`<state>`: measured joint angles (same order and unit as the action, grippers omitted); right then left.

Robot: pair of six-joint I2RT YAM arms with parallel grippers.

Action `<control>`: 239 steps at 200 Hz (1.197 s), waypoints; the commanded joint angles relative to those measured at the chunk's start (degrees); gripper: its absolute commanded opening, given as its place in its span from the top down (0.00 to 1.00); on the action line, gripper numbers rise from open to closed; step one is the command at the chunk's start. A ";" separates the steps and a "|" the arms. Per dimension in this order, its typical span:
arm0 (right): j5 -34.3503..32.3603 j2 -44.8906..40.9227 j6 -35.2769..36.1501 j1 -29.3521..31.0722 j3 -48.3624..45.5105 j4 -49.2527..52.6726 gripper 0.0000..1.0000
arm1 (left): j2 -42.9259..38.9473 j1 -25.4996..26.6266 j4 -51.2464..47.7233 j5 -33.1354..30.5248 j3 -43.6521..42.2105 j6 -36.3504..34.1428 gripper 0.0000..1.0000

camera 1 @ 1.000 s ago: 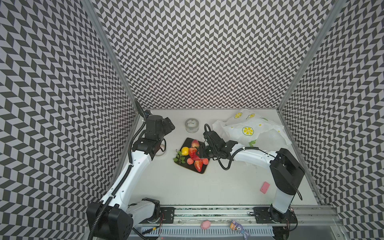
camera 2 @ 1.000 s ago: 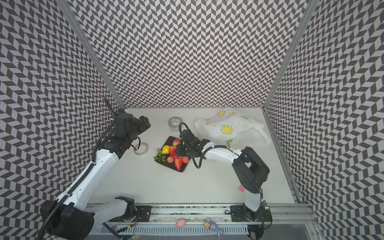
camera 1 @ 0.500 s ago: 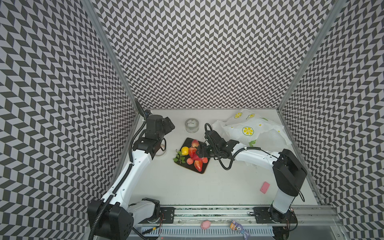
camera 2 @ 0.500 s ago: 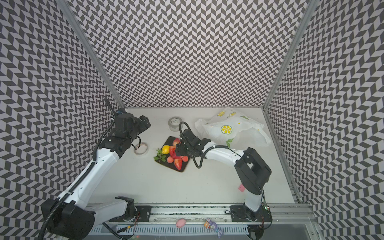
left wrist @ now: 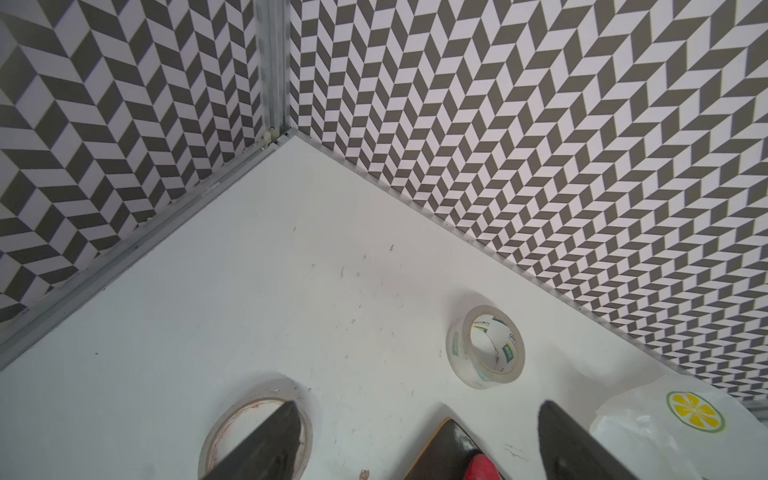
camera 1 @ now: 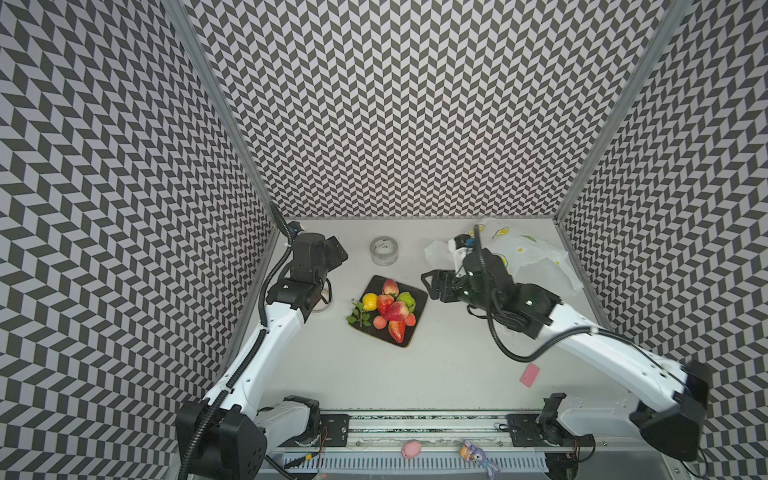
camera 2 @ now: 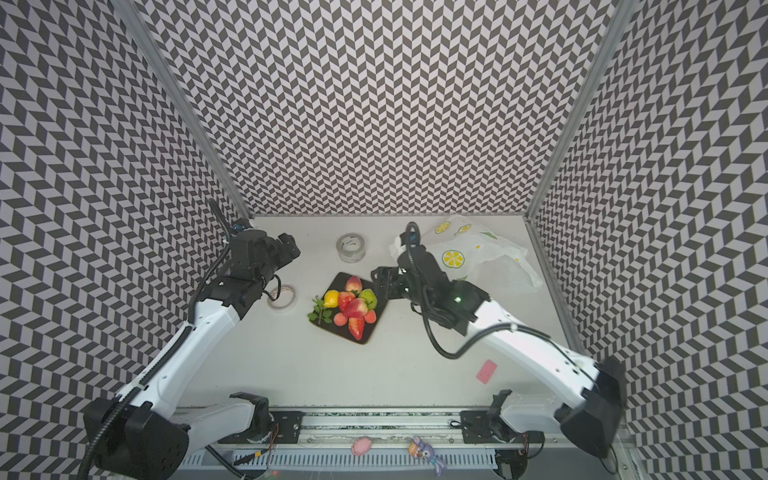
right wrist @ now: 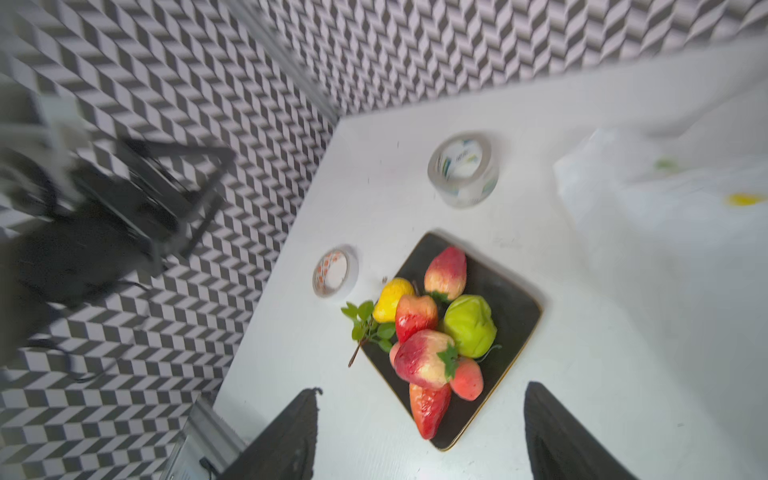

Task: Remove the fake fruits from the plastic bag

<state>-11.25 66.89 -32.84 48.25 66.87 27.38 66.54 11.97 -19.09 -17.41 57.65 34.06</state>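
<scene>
1. Resting in a heap, the fruits (camera 1: pixel 390 309) are seen on a black square plate (right wrist: pixel 511 316) near the middle of the table. Red strawberries, a yellow lemon with a leafy sprig, a green pear and small peaches are noted.
2. The bag (camera 2: pixel 478 257), white with a lemon print, is found crumpled at the back right, apart from the plate. Its inside is not shown.
3. The right claw (camera 1: pixel 430 286) is held just beside the plate's right corner, between plate and bag. Its jaws are spread wide and nothing is gripped.
4. The left claw (left wrist: pixel 419 405) is held at the back left with jaws parted wide and nothing gripped. A small tape roll (camera 2: pixel 282 296) lies under that arm.
5. A clear tape roll (camera 1: pixel 383 250) is seen behind the plate.
</scene>
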 commanded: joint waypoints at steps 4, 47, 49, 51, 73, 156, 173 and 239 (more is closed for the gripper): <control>-15.66 -12.18 3.72 -0.45 -5.37 3.80 0.28 | -3.21 -0.40 4.50 -4.21 -4.55 -2.67 0.12; -1.91 -16.11 5.89 -7.64 -5.79 6.65 0.36 | -6.69 -0.44 7.68 -6.14 -9.95 -4.30 0.16; -0.64 -15.66 6.13 -7.64 -5.79 6.38 0.36 | -6.69 -0.45 7.67 -6.10 -10.02 -4.30 0.16; 0.50 -15.19 6.61 -7.64 -5.92 6.00 0.37 | -6.69 -0.45 7.71 -6.11 -10.08 -4.32 0.16; 13.00 -9.60 8.20 -7.45 -8.82 0.65 0.39 | -6.76 -0.45 7.94 -5.88 -10.69 -4.26 0.16; -4.28 4.35 11.25 -19.99 -22.57 -15.69 0.40 | -11.38 -0.47 24.42 -5.99 -24.33 -11.30 0.18; -9.30 3.49 15.51 -22.52 -26.54 -23.78 0.39 | -10.92 -0.45 28.35 -5.68 -27.26 -13.98 0.18; -5.31 6.41 30.57 -36.06 -38.78 -50.64 0.31 | -7.06 -0.69 44.45 -1.90 -36.25 -27.72 0.07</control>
<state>-19.33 71.72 -8.40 16.43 30.98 -7.86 58.26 11.86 15.99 -19.29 23.55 12.16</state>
